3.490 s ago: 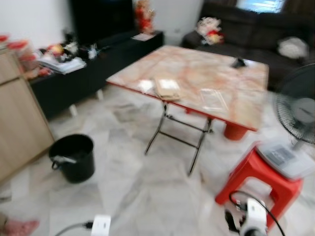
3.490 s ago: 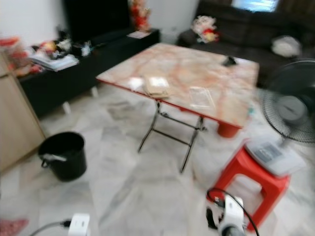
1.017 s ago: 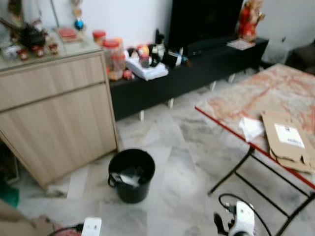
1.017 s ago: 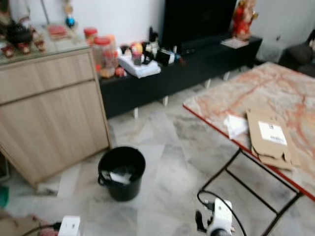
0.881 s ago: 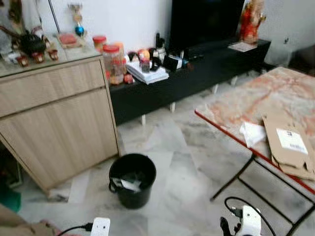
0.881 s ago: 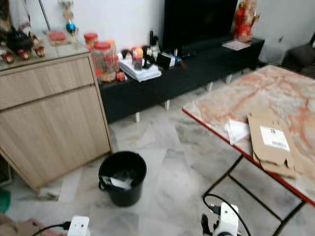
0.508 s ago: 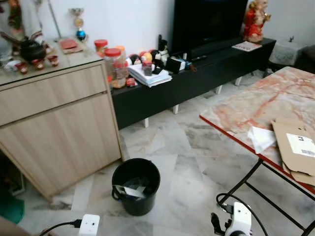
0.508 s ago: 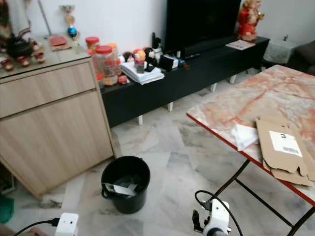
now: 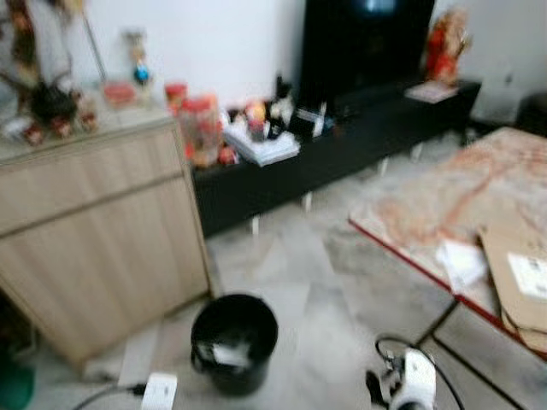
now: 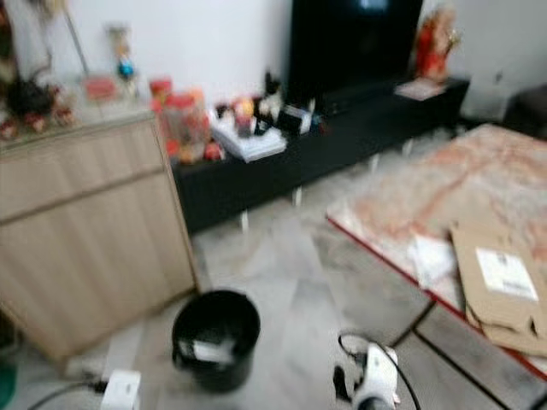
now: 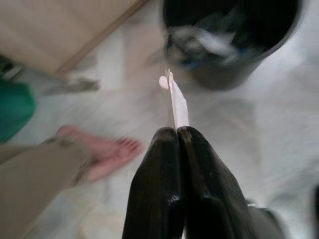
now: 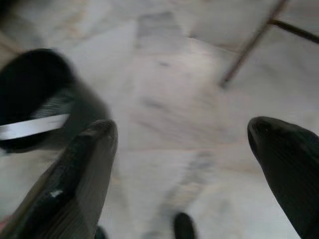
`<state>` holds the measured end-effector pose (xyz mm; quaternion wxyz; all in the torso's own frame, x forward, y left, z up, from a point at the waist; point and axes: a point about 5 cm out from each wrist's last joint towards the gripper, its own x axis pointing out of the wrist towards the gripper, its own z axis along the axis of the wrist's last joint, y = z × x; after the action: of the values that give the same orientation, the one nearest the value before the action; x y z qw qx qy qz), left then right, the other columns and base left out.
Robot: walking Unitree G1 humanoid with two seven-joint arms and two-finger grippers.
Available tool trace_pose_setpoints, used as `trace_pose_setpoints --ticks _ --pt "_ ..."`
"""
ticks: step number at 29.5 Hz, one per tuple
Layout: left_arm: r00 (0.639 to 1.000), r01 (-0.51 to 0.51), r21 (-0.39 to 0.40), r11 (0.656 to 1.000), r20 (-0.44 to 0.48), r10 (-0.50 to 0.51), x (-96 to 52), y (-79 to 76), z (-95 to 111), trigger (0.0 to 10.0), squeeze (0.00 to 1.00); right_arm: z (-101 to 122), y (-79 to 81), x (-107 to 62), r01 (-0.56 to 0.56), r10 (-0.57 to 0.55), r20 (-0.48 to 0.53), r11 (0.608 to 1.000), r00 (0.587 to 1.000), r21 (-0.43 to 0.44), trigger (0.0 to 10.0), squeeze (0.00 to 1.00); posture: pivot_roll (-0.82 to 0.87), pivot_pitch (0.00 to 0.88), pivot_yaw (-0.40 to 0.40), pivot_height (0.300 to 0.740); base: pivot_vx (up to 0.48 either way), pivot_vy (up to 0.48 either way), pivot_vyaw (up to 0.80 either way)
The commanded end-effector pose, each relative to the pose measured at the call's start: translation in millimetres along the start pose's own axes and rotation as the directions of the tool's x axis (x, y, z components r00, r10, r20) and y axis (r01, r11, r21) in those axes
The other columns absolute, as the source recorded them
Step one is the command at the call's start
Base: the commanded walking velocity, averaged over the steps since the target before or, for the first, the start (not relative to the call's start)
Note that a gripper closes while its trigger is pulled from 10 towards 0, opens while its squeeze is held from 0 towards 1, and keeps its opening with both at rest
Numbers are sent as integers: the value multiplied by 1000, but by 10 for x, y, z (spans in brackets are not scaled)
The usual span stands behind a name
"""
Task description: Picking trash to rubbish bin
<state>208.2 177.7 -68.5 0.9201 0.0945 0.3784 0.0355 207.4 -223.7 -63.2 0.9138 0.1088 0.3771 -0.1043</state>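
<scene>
Black bin (image 9: 234, 342) on pale marble floor (image 9: 325, 290), scraps of white paper already inside, standing just off the corner of a light wooden cabinet (image 9: 94, 231). Left gripper (image 11: 178, 130) pressed tight on a thin strip of white paper (image 11: 175, 102), fingers (image 11: 154, 189) together, strip pointing toward the bin's rim, bin near but not beneath it. Beside the gripper in the left wrist view, a person's bare foot (image 11: 107, 152) and a tan trouser leg (image 11: 35, 184) on the floor. Right gripper (image 12: 184, 144) spread wide and holding nothing, fingers (image 12: 75, 169) well apart over bare floor, bin to one side, a table leg (image 12: 251, 42) on the other.

To the robot's right, a red-edged marble-patterned table (image 10: 436, 205) carrying a crumpled white paper (image 10: 432, 254) near its edge and a flattened cardboard box (image 10: 500, 282) with a white label just beside it. Behind, a low black bench (image 9: 342, 145) cluttered with jars (image 9: 197, 128), books and small items, a dark television (image 9: 367, 43) above, a red figurine (image 9: 446, 43) at its far end. Head views blurred throughout.
</scene>
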Motion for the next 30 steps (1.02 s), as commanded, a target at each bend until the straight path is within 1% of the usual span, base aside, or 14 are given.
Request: trace_pose_setpoints --ticks 1,8,14,25,30 --pt "999 -25 22 999 -27 25 -10 116 -76 10000 0 91 117 36 -26 26 27 1000 999 12 10000 0 16 0 -17 740 330 0 0" --pt "999 -28 28 999 -26 29 -5 147 -67 10000 0 99 123 38 -25 25 30 1000 999 19 10000 0 18 0 -18 740 332 0 0" --pt "999 -38 15 999 -15 38 10 155 -16 10000 0 128 143 45 -37 37 36 999 999 -3 10000 0 24 0 -25 740 331 0 0" --pt "999 -40 -2 999 -18 40 9 122 -16 10000 0 165 139 50 -46 46 45 999 998 -10 10000 0 16 17 -37 740 330 0 759" --pt "999 -41 -5 999 -20 41 6 122 -26 10000 0 187 137 54 -46 46 50 999 998 -3 10000 0 15 21 -42 740 329 0 86"
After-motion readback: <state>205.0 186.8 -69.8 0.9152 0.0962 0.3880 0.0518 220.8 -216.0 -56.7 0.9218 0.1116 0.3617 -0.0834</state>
